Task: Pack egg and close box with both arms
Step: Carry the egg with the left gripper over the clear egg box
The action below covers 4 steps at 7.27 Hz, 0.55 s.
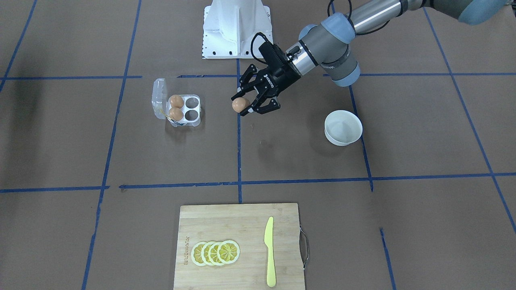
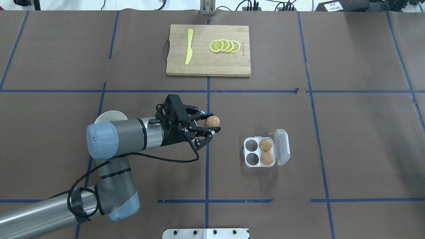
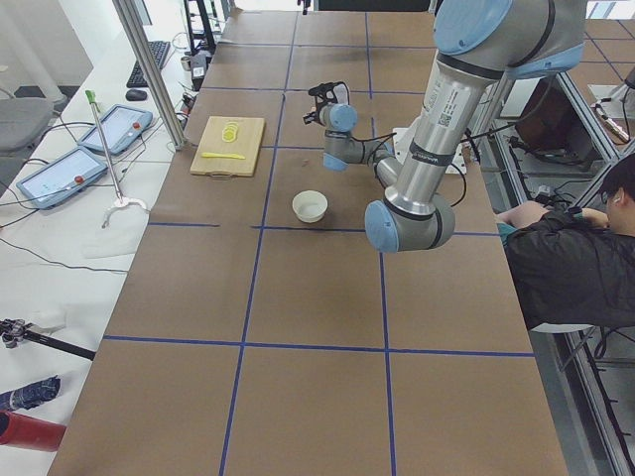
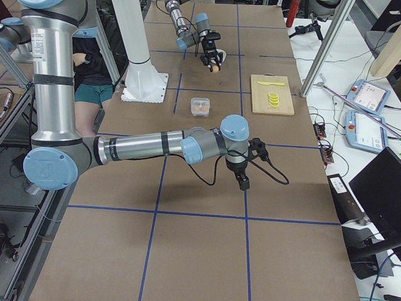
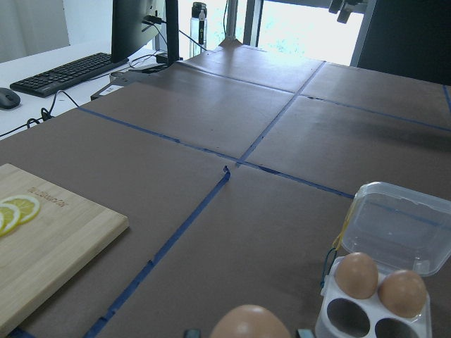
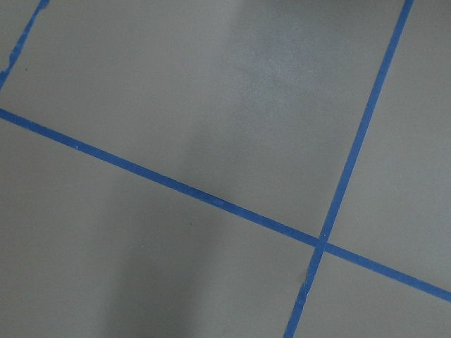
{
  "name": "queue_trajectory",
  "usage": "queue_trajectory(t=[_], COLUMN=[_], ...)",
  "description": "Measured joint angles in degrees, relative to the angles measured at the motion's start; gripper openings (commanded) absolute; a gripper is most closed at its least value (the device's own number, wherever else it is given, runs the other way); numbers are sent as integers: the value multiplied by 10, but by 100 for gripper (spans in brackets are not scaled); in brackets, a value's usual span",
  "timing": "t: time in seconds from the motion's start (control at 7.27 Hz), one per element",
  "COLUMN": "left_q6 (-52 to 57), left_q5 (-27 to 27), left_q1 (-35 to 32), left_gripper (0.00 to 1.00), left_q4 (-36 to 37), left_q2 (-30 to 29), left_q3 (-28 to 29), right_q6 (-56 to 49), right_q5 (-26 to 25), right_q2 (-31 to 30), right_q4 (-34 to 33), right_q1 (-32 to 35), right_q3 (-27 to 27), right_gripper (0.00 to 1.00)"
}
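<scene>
My left gripper is shut on a tan-brown egg and holds it above the table, a short way from the box; it also shows in the overhead view. The clear box lies open with its lid folded back. Two eggs fill the cells beside the lid, and the two cells nearer my gripper are empty. In the left wrist view the held egg is at the bottom edge, with the box ahead to the right. My right gripper shows only in the exterior right view, far from the box; it is open.
A white bowl stands on the left arm's side, partly under the arm in the overhead view. A wooden cutting board with lemon slices and a yellow knife lies at the far table edge. The white pedestal base is at the robot's side.
</scene>
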Motion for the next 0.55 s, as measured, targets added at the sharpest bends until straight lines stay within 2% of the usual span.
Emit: queue_trajectory(t=[0.28,0.55], left_q6=[8,37], left_q5=[72,92], left_q1=[64,84], left_gripper=[22,25], left_q4=[-17,-20], left_q2=[-42,-75], left_q3=[48,91], right_q6=[0,20], right_q5=[0,0], right_q2=[0,0], right_q4=[0,0], right_q1=[2,2], right_q3=[0,1], right_gripper=[100,100])
